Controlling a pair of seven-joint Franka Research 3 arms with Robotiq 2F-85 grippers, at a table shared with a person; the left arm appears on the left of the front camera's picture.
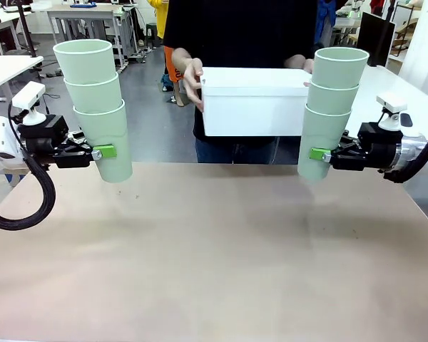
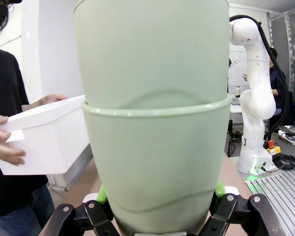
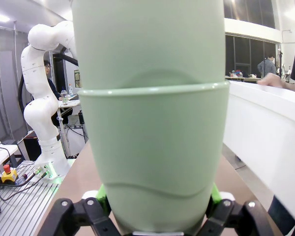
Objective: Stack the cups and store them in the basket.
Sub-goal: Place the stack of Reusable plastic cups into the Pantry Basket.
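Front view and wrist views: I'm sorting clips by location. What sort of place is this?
Probably a robotics lab or workshop: white worktables stand beyond the person, and a red emergency-stop button sits beside a ribbed metal mounting plate.

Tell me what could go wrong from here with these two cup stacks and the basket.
1. The left end effector and right end effector each clamp only the bottom cup; tilting the left stack or right stack could let the upper cups slide off.
2. The basket is held in the air by the person's hands, so it might shift during lowering.
3. Those hands sit at the rim, where a stack could hit them.
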